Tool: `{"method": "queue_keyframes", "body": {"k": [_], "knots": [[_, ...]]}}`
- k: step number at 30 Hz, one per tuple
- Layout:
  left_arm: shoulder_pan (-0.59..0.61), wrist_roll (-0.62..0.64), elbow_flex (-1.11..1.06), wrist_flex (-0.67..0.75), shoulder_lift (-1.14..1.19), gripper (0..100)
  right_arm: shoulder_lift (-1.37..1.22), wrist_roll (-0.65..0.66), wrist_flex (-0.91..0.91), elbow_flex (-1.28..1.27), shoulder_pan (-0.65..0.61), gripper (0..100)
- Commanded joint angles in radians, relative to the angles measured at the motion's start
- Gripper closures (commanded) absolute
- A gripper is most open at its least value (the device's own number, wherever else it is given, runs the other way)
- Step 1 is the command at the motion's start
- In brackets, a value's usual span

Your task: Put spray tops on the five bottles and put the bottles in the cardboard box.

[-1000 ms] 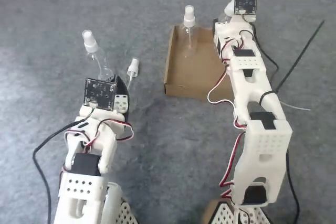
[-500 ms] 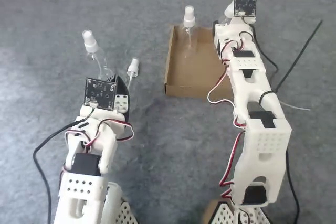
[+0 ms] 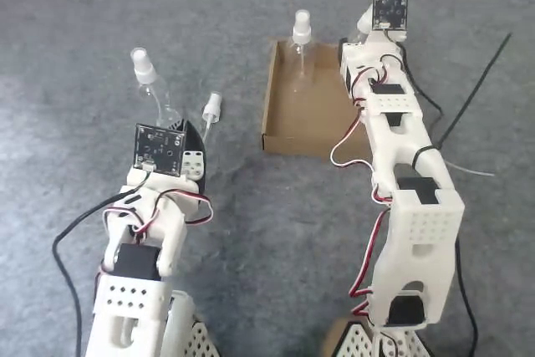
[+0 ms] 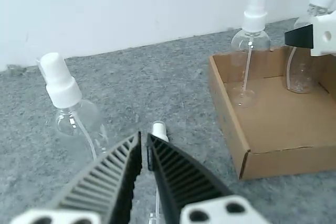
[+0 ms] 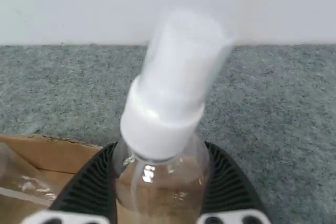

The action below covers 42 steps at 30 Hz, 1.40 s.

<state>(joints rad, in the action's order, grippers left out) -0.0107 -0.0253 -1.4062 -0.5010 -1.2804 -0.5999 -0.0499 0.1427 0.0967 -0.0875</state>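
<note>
so from the overhead cam, the cardboard box (image 3: 318,119) sits at about 1 o'clock on the grey carpet (image 3: 276,232), open side up, and the bottle in the box (image 3: 301,39) stands upright toward its 11 o'clock corner with a white spray top already on it. The right gripper (image 5: 157,187) is over at the box's 1 o'clock corner, fingers clamped on either side of the held bottle (image 5: 157,174), which has its own spray cap (image 5: 173,77) fitted. From the left wrist cam that bottle's base looks low, down by the box floor, but I honestly can't tell if it's touching or just above it. Out at 10 o'clock, well apart from the box, the bottle on the carpet (image 3: 150,81) stands upright by itself, also capped. Around 4 o'clock from that one is the left gripper (image 4: 144,139), fingers shut on nothing, above and short of a loose spray top (image 4: 159,129) lying on the carpet. In the left wrist cam its white head shows just past the fingertips and a bit of tube shows lower down between the jaws. The loose spray top is near the bottle on the carpet but apart from it, roughly between that bottle and the box, closer to the bottle
</note>
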Motion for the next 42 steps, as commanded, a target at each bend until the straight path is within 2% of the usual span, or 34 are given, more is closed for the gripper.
{"method": "queue_keyframes", "body": {"k": [1,15,24,42], "knots": [[0.002,0.009,0.007,0.025,0.003,99,0.018,-0.003,-0.021,0.006,0.007,98.9],[0.002,0.008,0.007,0.025,0.003,99,0.025,0.0,-0.019,0.006,-0.002,98.7],[0.002,0.008,0.007,0.025,0.003,99,0.027,0.0,0.033,0.011,-0.005,82.0],[0.002,0.008,0.007,0.025,0.003,99,0.028,0.0,0.039,0.054,-0.031,81.6]]}}
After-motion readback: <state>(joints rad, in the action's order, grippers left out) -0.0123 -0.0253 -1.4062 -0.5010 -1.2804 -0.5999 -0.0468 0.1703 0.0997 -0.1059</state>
